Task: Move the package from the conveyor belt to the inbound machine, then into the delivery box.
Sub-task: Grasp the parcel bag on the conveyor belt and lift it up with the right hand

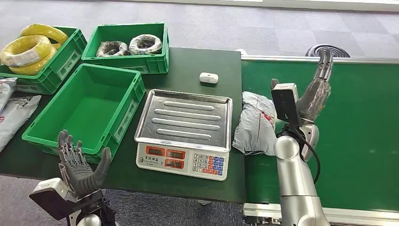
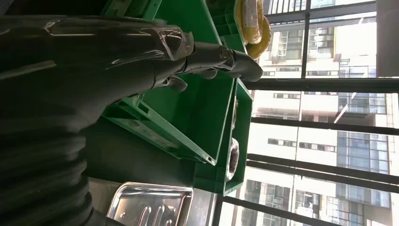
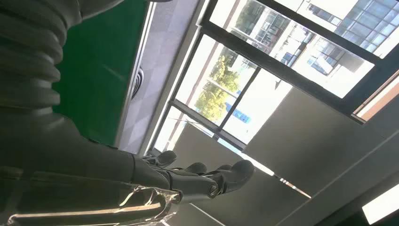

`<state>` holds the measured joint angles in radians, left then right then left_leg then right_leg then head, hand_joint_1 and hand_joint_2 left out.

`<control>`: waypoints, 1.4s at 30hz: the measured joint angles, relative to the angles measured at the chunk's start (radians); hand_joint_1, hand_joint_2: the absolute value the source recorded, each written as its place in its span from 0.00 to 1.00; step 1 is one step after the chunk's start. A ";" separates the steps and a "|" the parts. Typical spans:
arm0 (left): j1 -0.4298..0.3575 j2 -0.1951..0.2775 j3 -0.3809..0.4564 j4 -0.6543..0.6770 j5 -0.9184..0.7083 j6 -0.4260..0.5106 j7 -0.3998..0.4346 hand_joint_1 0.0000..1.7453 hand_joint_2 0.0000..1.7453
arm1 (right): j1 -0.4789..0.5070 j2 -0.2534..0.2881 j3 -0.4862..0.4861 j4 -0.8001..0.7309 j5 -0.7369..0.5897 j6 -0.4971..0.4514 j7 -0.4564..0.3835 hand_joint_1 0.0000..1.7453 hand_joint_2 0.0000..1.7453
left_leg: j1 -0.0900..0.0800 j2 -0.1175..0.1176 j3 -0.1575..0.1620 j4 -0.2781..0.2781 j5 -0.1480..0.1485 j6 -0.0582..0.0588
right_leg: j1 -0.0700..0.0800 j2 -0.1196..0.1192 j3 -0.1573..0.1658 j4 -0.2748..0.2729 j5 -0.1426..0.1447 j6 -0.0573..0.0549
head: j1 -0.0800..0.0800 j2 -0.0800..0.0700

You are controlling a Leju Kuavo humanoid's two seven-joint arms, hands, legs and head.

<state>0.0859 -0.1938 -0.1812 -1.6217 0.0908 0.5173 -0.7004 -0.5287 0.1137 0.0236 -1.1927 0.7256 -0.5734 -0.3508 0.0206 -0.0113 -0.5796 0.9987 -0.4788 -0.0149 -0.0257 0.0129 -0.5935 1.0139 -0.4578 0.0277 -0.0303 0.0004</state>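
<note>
Package, a grey crumpled bag, lies on the green belt at its left edge, just beside the scale on the worktop. Right hand hovers over the belt just right of the package, fingers released and stretched out, holding nothing. Left hand is raised at the worktop's near edge, before an empty green bin, fingers spread and released

Three green bins; one scale; three grey packages; two hands.
</note>
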 joint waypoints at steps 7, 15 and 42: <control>0.000 0.000 0.000 0.000 0.000 0.000 0.000 0.00 1.00 | 0.001 0.000 0.001 0.000 0.000 0.000 0.000 0.00 1.00 | 0.000 0.000 0.000 0.000 0.000 0.000 | 0.000 0.000 0.000 0.000 0.000 0.000 | 0.000 0.000; 0.000 0.000 0.000 0.001 0.000 0.000 0.000 0.00 1.00 | 0.002 0.000 0.002 0.000 0.000 0.000 0.000 0.00 1.00 | 0.000 0.000 0.000 0.000 0.000 0.000 | 0.000 0.000 0.000 0.000 0.000 0.000 | 0.000 0.000; 0.000 0.000 -0.001 0.001 0.000 0.000 0.000 0.00 1.00 | 0.004 0.000 0.002 0.000 0.000 0.000 0.000 0.00 1.00 | 0.000 0.000 0.000 0.000 0.000 0.000 | 0.000 0.000 0.000 0.000 0.000 0.000 | 0.000 0.000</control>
<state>0.0859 -0.1938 -0.1820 -1.6205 0.0912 0.5173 -0.7004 -0.5247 0.1141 0.0256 -1.1929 0.7256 -0.5734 -0.3506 0.0206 -0.0114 -0.5796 0.9988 -0.4788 -0.0149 -0.0257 0.0129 -0.5934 1.0139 -0.4577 0.0277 -0.0303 0.0004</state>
